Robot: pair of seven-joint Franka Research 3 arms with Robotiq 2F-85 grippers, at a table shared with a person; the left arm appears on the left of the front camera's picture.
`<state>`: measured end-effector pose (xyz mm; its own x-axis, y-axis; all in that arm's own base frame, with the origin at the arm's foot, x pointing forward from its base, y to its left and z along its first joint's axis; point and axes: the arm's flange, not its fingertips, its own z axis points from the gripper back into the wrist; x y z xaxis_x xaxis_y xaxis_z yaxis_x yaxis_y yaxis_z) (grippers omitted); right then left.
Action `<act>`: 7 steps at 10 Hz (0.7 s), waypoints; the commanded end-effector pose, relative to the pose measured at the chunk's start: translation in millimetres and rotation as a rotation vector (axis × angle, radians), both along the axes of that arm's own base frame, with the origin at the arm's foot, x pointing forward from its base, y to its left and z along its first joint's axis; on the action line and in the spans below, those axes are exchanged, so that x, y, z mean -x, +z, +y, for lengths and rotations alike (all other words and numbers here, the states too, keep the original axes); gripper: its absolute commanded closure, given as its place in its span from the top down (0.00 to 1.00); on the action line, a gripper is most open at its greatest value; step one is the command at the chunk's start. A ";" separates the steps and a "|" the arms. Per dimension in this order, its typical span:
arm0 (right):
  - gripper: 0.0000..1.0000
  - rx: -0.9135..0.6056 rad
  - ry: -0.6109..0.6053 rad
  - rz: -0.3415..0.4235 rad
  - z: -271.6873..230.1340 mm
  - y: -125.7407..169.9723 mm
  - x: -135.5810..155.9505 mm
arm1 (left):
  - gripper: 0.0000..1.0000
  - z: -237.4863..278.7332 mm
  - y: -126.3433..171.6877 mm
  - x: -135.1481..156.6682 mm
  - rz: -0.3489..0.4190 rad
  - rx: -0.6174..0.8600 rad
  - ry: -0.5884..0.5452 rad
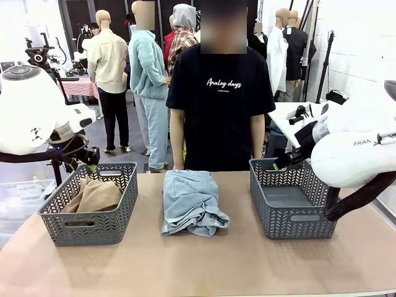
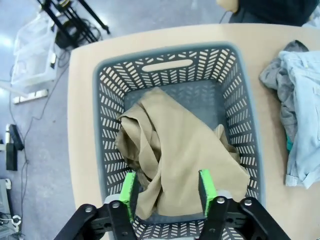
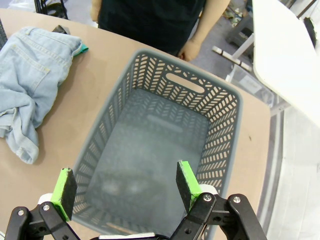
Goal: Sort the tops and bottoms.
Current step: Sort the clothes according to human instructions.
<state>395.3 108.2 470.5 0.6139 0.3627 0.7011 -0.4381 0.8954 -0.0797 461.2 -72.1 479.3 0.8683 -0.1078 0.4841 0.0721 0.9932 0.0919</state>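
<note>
My left gripper (image 2: 167, 192) is spread, nothing pinched, over the khaki top (image 2: 175, 150) lying in the left basket (image 2: 167, 65). And my right gripper (image 3: 122, 187) is spread above the empty right basket (image 3: 185, 82). I'd lift straight up, clear of the folds, then take the denim bottoms (image 1: 189, 198) in the middle of the desk (image 1: 216, 266).

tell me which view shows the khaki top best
The left wrist view: it looks down on the khaki top, crumpled in the left basket. The front view catches its folds inside the basket. The right wrist view faces the right basket.
</note>
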 end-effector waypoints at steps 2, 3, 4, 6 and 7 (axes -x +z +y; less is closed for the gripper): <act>1.00 0.004 0.004 0.000 -0.8 -0.7 -0.6 | 1.00 -1.7 -2.1 0.4 0.003 -0.001 -0.006; 1.00 0.004 0.004 0.000 -0.8 -0.7 -0.6 | 1.00 -1.7 -2.1 0.4 0.003 -0.001 -0.006; 1.00 0.004 0.004 0.000 -0.8 -0.7 -0.6 | 1.00 -1.7 -2.1 0.4 0.003 -0.001 -0.006; 1.00 0.004 0.004 0.000 -0.8 -0.7 -0.6 | 1.00 -1.7 -2.1 0.4 0.003 -0.001 -0.006; 1.00 0.004 0.004 0.000 -0.8 -0.7 -0.6 | 1.00 -1.7 -2.1 0.4 0.003 -0.001 -0.006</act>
